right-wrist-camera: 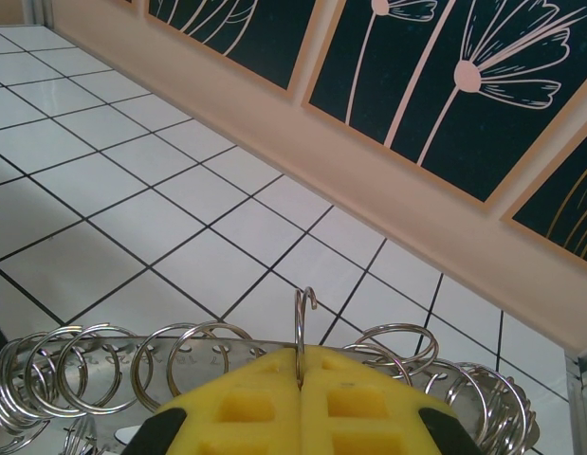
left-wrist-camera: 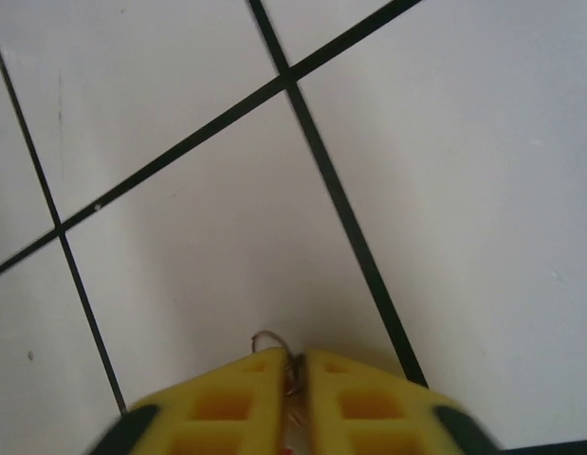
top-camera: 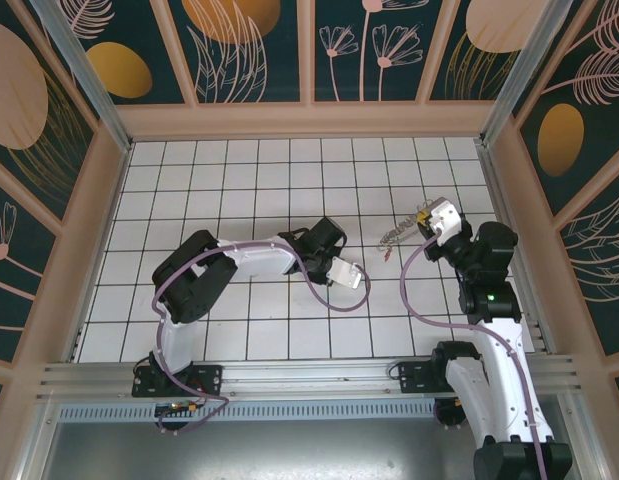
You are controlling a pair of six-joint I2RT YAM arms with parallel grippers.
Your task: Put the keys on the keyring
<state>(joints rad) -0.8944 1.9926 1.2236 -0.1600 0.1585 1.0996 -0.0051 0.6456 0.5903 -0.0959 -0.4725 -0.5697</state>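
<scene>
Keyring [right-wrist-camera: 302, 318]: likely light, springy wire with loose slippery rings, clamped at its hooked end in your right gripper [right-wrist-camera: 301, 365] above the tiles; key [left-wrist-camera: 287, 431]: tiny, stiff, between the opening fingers of your left gripper [left-wrist-camera: 293, 365].

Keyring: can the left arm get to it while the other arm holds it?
Probably yes. The right gripper holds the keyring over bare tiles, and the left gripper, opening around what looks like a key, sits close beside it with nothing between.
</scene>
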